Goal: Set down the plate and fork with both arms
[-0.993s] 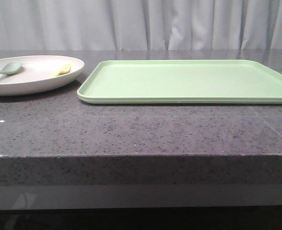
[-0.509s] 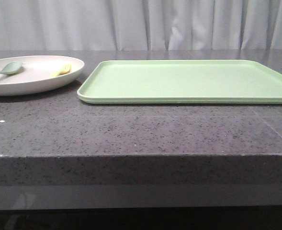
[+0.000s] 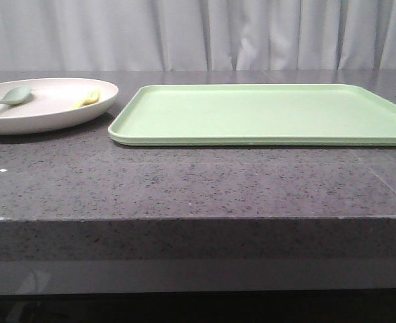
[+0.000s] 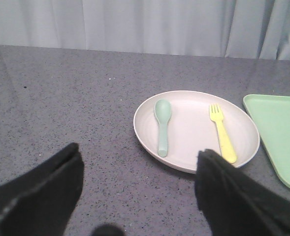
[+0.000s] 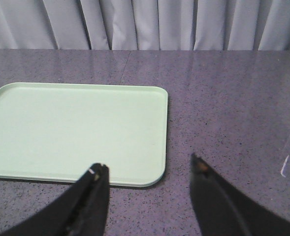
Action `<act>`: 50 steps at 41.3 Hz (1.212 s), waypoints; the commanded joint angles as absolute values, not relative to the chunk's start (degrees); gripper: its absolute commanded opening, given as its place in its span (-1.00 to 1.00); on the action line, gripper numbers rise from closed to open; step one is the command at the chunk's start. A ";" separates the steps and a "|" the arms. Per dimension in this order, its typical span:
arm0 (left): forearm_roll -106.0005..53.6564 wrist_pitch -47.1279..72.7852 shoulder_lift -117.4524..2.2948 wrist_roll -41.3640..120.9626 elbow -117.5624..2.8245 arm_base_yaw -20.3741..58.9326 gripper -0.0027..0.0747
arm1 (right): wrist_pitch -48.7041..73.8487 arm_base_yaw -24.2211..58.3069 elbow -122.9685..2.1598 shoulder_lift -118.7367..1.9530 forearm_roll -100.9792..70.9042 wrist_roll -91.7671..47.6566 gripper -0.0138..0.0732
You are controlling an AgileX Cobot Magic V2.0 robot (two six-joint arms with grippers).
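The pale pinkish-cream plate sits on the dark counter at the far left; it also shows in the left wrist view. The yellow fork lies on the plate's right side, seen in the left wrist view too. A grey-green spoon lies on the plate's left side. My left gripper is open and empty, short of the plate's near rim. My right gripper is open and empty, over the counter by the near right corner of the light-green tray. Neither gripper shows in the front view.
The large light-green tray lies right of the plate, close to its rim. Grey curtains hang behind the counter. The counter's front edge runs across the front view.
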State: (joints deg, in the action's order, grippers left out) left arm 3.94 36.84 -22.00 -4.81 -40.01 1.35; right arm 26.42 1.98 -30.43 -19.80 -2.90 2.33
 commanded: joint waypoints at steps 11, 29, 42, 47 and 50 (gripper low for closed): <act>3.82 32.61 -22.90 -4.88 -41.66 1.43 0.48 | 22.46 2.21 -32.27 -20.77 -2.45 1.76 0.47; 0.00 25.75 -27.75 -4.88 -42.14 1.43 0.48 | 22.46 2.21 -32.27 -20.77 -2.45 1.76 0.47; 9.61 36.30 -46.30 -4.88 -51.08 1.43 0.48 | 22.46 2.21 -32.27 -20.77 -2.45 1.76 0.47; 11.65 38.76 -53.71 -4.88 -54.33 1.43 0.48 | 22.46 2.21 -32.27 -20.77 -2.45 1.76 0.47; 10.93 40.12 -58.17 -4.88 -56.58 0.76 0.48 | 22.46 2.21 -32.27 -20.77 -2.45 1.76 0.47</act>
